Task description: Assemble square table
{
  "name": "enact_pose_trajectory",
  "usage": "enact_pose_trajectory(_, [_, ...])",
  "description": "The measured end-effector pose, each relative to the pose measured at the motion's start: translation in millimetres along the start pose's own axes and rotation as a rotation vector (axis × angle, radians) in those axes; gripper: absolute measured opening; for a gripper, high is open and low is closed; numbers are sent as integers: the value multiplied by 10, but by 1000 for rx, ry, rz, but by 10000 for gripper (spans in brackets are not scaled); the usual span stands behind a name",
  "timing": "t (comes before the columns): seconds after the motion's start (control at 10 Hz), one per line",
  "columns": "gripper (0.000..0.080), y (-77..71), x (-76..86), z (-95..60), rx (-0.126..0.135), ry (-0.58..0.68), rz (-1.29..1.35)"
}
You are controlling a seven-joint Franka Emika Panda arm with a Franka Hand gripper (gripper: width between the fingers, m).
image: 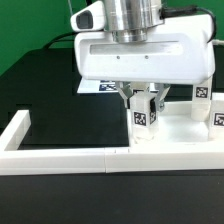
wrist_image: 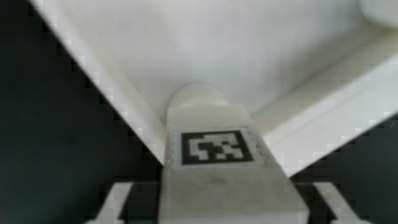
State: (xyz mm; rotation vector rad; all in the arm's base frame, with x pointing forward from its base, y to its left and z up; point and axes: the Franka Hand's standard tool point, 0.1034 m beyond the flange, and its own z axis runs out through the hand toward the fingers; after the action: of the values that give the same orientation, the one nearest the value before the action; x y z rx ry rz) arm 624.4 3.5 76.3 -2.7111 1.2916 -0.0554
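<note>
The square table's white slab (image: 178,140) lies at the exterior view's right, inside the fence. A small white tagged leg (image: 143,118) stands upright at the slab's near corner. My gripper (image: 143,110) hangs straight above it, with a finger on each side of the leg. In the wrist view the leg (wrist_image: 217,150) rises between my fingers (wrist_image: 128,198), and the gripper (wrist_image: 226,197) is closed on it. The slab's rim (wrist_image: 285,60) runs behind the leg. Two more tagged legs (image: 201,94) (image: 217,119) stand at the far right.
Long white fence bars run along the front (image: 70,156) and up the exterior view's left (image: 20,128). The marker board (image: 100,86) lies behind my gripper. The black table (image: 60,100) fills the left half.
</note>
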Motion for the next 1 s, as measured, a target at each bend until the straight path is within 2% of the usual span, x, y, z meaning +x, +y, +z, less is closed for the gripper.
enact_pose_trajectory(0.1, [297, 3, 5, 8, 20, -22, 219])
enact_pose_trajectory(0.3, [297, -10, 6, 2, 24, -71, 551])
enact_pose_trajectory(0.4, [297, -8, 4, 4, 24, -74, 613])
enact_pose_trajectory(0.6, [303, -5, -3, 10, 22, -69, 508])
enact_pose_trajectory(0.7, [483, -7, -14, 13, 12, -55, 318])
enact_pose_trajectory(0.8, [483, -14, -22, 23, 14, -42, 86])
enact_pose_trajectory(0.9, [617, 2, -30, 47, 20, -35, -43])
enact_pose_trajectory(1.0, [640, 2, -25, 44, 20, -34, -67])
